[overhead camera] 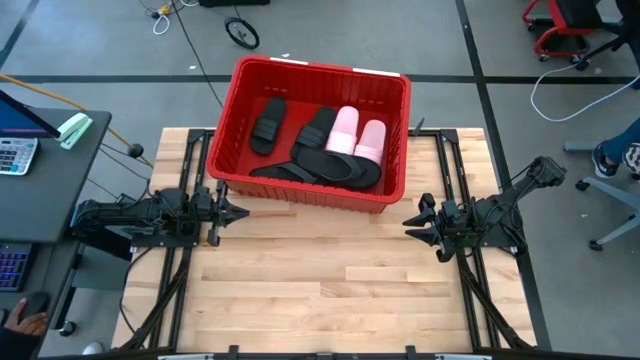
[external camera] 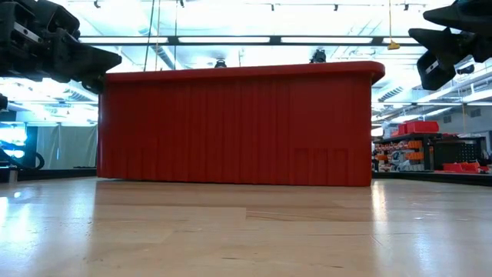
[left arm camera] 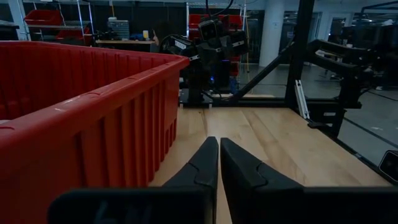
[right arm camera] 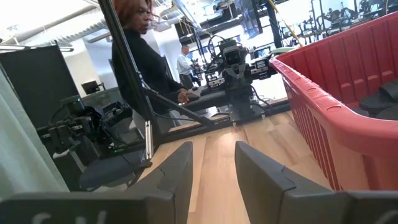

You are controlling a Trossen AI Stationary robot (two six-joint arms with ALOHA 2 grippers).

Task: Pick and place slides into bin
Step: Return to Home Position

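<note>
The red bin (overhead camera: 240, 176) stands at the table's far middle. In it lie two pale pink slides (overhead camera: 357, 133) and several black slides (overhead camera: 268, 123), resting on the bin's floor and partly on each other. My left gripper (overhead camera: 240, 211) is shut and empty above the table's left side, just near of the bin's near left corner; the bin's wall shows in the left wrist view (left arm camera: 93, 124). My right gripper (overhead camera: 412, 226) is open and empty above the table's right side, near the bin's near right corner (right arm camera: 336, 118).
Bare wooden tabletop (overhead camera: 330, 290) spreads in front of the bin. Black frame rails (overhead camera: 470, 290) run along both sides of the table. A person (right arm camera: 140, 56) stands beyond the table's left side in the right wrist view. A desk with a calculator (overhead camera: 15, 155) is at the left.
</note>
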